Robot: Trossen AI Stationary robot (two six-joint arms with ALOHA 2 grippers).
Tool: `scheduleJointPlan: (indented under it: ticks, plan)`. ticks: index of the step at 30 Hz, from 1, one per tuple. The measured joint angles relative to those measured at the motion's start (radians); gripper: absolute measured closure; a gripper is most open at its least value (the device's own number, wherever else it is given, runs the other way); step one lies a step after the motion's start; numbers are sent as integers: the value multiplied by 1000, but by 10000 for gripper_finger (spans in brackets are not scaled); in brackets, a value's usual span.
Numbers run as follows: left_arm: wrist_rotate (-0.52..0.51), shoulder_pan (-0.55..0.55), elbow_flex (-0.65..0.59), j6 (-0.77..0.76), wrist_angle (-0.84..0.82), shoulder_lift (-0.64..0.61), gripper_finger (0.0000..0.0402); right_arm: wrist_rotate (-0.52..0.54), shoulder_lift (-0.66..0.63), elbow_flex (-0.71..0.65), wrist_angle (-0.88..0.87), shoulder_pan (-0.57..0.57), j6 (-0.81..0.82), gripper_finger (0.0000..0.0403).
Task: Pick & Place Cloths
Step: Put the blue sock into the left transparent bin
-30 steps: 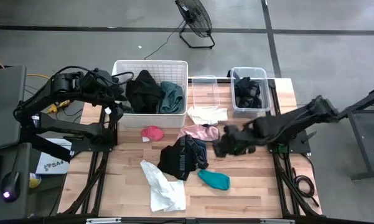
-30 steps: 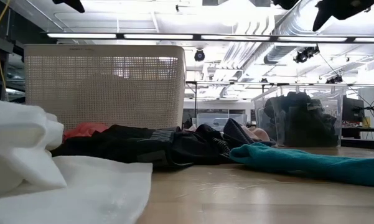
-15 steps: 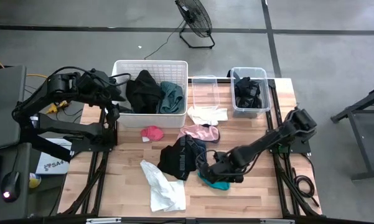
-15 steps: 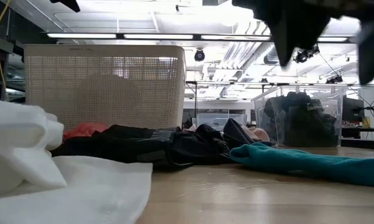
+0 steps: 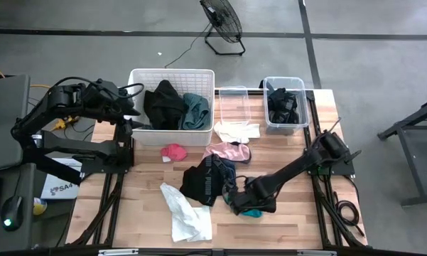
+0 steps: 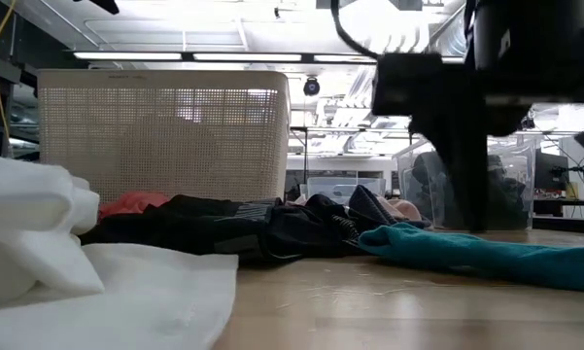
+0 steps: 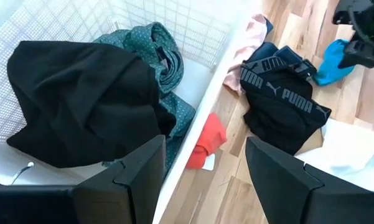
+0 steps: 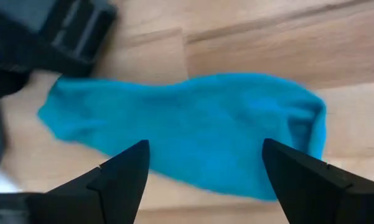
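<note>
Overhead, the butcher-block table [image 5: 291,153] sits on grey concrete with a floor fan [image 5: 222,21] beyond its far edge. Near its front, the right gripper [image 5: 246,201] hangs spread wide over the teal cloth [image 8: 193,134]; the left gripper [image 7: 205,171], jaws parted and empty, hovers above the white basket [image 5: 172,75].

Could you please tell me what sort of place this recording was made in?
Probably a robotics lab or workshop: exposed ceiling ducts and strip lights overhead, a floor fan on bare concrete, and a wooden workbench strewn with cloths.
</note>
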Motion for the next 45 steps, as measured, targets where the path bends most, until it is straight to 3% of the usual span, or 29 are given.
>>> scheduleJointPlan:
  ticks: [8,12,17,25,34,40,45]
  plan:
    - [0,0,0,-1,-5,-11,186,-20,62,3,6,-1,20,103]
    - [0,0,0,-5,-9,-11,186,-33,74,5,4,-1,17,130]
    - [0,0,0,-5,-20,-11,186,-30,75,3,4,-1,-19,213]
    - [0,0,0,-5,-32,-13,186,-38,75,1,66,-3,-138,384]
    - [4,0,1,-13,-41,-46,186,-22,-16,-6,75,-3,-244,397]
    - [7,0,-11,-23,-44,-78,186,80,-153,-3,17,-17,-368,397]
    - [7,0,-49,-47,-33,-99,186,165,-270,-1,-15,-71,-566,398]
